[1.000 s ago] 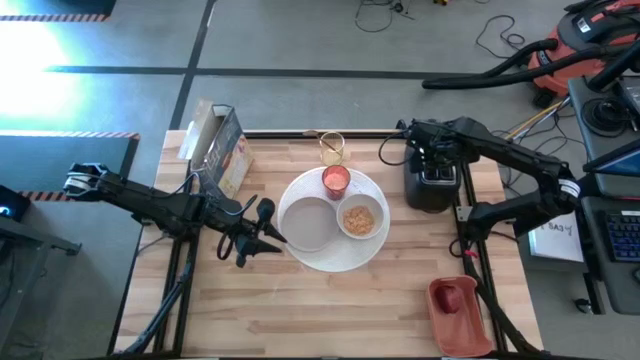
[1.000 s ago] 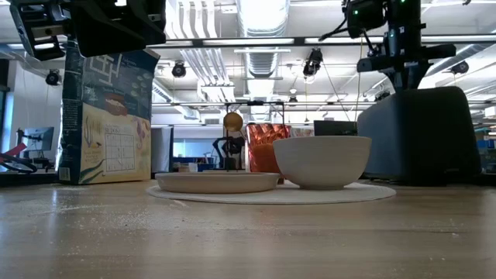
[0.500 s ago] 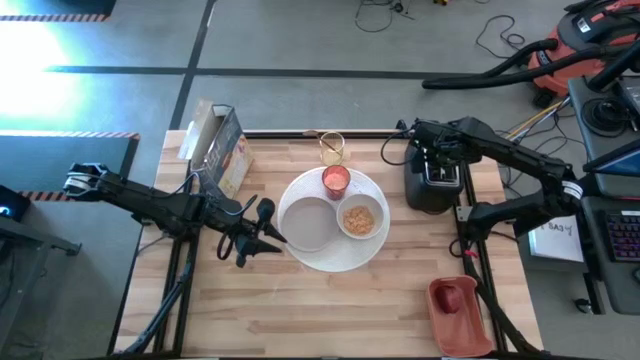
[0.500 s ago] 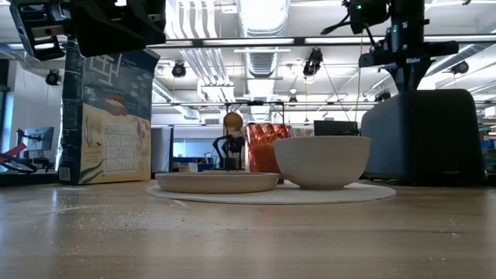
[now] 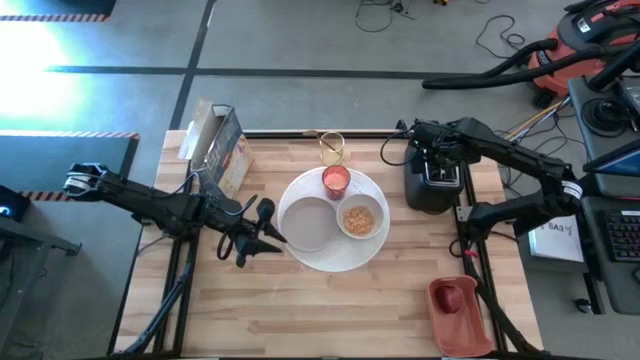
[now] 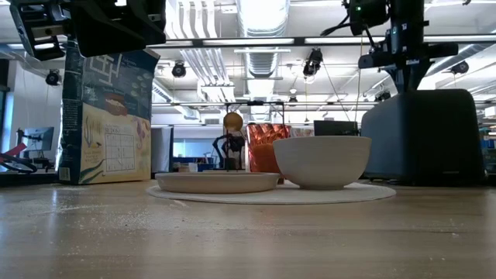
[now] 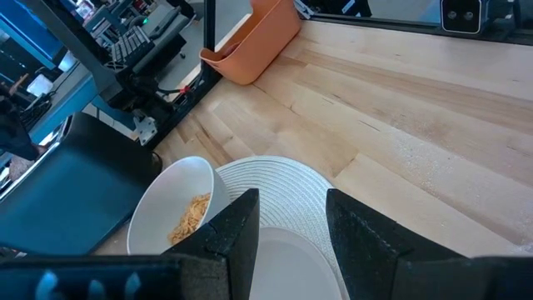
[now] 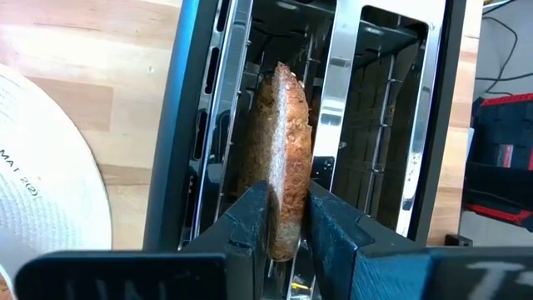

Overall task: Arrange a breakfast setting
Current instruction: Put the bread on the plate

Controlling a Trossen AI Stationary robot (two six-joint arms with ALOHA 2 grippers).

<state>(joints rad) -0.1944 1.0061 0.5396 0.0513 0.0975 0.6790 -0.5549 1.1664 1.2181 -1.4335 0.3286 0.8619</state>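
Pale wooden table [image 5: 300, 310] under workshop lights, grey floor and a red vacuum beyond. Right gripper [image 8: 286, 218] over the black toaster [image 5: 432, 182] at the far right of the table, jaws narrowed onto the brown toast slice [image 8: 283, 162], which stands upright in one slot. Right arm bent out from the table's right edge and back over the toaster, wrist pointing down.

Left gripper [image 7: 291, 221] raised beside the near-left edge of the large round white plate [image 5: 372, 255], jaws part open with nothing between them. Left arm stretched across from the table's left side.

On the plate: a shallow white dish [image 5: 307, 224], apparently empty; a small white bowl [image 5: 359, 219] with tan cereal inside; a small red cup [image 5: 336, 180] at the far rim. Clear glass [image 5: 332, 147] just beyond the plate, with a gold spoon [image 6: 232, 122] standing in it, bowl end up. Cereal box [image 5: 222, 150] upright at the far left. Orange tray [image 5: 458, 315] at the near right corner, with a small red fruit [image 5: 452, 297] in it.
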